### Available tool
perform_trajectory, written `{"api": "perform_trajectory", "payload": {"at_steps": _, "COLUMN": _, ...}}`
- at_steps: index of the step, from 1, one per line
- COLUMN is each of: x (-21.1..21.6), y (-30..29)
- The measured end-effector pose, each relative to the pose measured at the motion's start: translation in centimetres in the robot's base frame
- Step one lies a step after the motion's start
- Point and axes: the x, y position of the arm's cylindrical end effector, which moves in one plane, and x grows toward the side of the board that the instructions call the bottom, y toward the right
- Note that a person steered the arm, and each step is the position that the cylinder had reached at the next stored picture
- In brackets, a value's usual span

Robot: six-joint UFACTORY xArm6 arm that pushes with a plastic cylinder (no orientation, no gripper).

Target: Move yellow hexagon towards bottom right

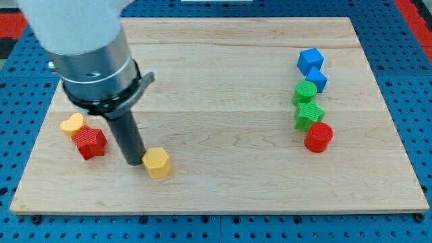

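reaches down from the view's top left, pale sleeve over a grey collar, dark rod slanting slightly toward the view's right, my tip [137,163] on the bench [229,189].

I am looking at a light wooden board [223,182]. Lying on it are a yellow hexagon block [157,163], a red star block [90,142], a yellow block [71,124], two blue blocks [310,61], two green blocks [304,92] and a red round block [318,138].

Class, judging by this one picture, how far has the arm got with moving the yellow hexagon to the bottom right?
Done: my tip is right beside the yellow hexagon, on its left. In hand: apparently a rightward push. Left: nearly everything, since the hexagon sits bottom left of centre.
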Motion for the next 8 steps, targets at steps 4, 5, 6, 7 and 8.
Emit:
{"api": "perform_trajectory", "payload": {"at_steps": 4, "x": -0.4, "y": 0.6}}
{"api": "perform_trajectory", "payload": {"at_steps": 5, "x": -0.2, "y": 1.0}}
{"api": "perform_trajectory", "payload": {"at_steps": 6, "x": 0.5, "y": 1.0}}
{"api": "perform_trajectory", "payload": {"at_steps": 7, "x": 0.9, "y": 2.0}}
{"api": "perform_trajectory", "payload": {"at_steps": 8, "x": 0.9, "y": 7.5}}
